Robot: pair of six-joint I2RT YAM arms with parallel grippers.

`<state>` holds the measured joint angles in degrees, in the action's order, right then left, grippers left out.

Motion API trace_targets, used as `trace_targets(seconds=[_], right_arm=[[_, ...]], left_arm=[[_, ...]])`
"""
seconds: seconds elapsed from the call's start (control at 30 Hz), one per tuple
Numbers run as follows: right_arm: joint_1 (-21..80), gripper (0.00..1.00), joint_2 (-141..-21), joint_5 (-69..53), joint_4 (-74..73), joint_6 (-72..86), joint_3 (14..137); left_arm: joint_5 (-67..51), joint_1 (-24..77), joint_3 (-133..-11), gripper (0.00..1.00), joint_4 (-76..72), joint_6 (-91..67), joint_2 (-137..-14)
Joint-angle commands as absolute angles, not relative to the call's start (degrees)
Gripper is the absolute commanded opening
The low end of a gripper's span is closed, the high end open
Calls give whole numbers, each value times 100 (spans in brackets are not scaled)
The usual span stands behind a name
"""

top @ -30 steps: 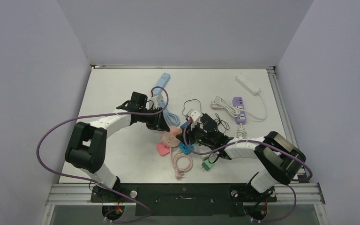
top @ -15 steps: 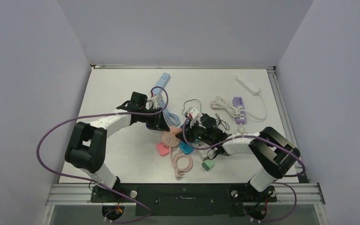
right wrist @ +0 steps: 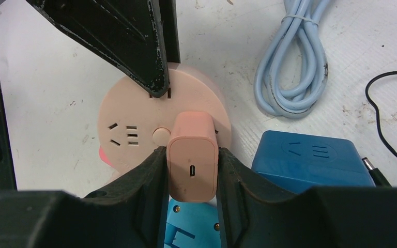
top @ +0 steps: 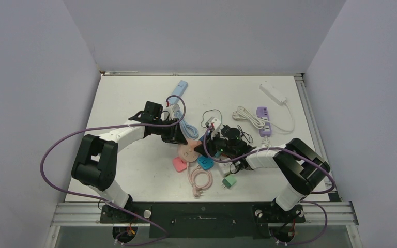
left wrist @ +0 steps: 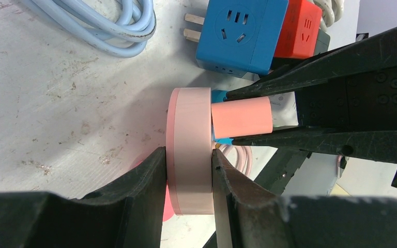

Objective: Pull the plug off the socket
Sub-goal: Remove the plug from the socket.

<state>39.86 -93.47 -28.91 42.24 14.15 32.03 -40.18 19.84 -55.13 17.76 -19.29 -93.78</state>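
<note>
A round pink socket (top: 188,152) lies at the table's middle; it also shows in the left wrist view (left wrist: 188,150) and the right wrist view (right wrist: 129,132). A pink plug (right wrist: 192,155) with a USB-C port sits plugged into its face, also seen in the left wrist view (left wrist: 241,117). My left gripper (left wrist: 186,170) is shut on the socket's rim, one finger on each side. My right gripper (right wrist: 192,170) is shut on the plug's two sides. In the top view the left gripper (top: 178,138) and right gripper (top: 207,147) meet over the socket.
A blue cube adapter (left wrist: 240,33) and a red one (left wrist: 302,28) lie just beyond the socket. A coiled light-blue cable (right wrist: 292,67), a black cord (top: 212,113), a pink cable coil (top: 200,181), a purple strip (top: 264,120) and a white strip (top: 273,93) surround them.
My right arm has hardly moved, but its gripper has closed on the plug. The left arm has held still on the socket.
</note>
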Motion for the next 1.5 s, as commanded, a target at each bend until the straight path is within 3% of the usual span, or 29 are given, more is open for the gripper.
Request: trace_targets(seconds=[0.0,0.4,0.63,0.97,1.27,1.47], right_arm=[[4040,10,-9026,-2383,4344,1349,3169],[4889,6,-8768,-1080,3784,610,3275],[4807,5,-8759,-1207,3851,756,3250],[3781,5,-8863,-2754,4775,1605,2927],[3804,5,-8795,-2609,4670,1494,2932],[4349,5,-8509,-1650,4136,879,3002]], left_arm=[[-3990,2013,-5755,0,1774,-1885,-9276],[-3859,2004,-5702,0,1684,-2013,-9325],[-3826,1995,-5704,0,1687,-2006,-9343],[-3668,2000,-5729,0,1767,-1802,-9150],[-3766,1995,-5707,0,1694,-1859,-9186],[-3578,1916,-5704,0,1737,-1928,-9199]])
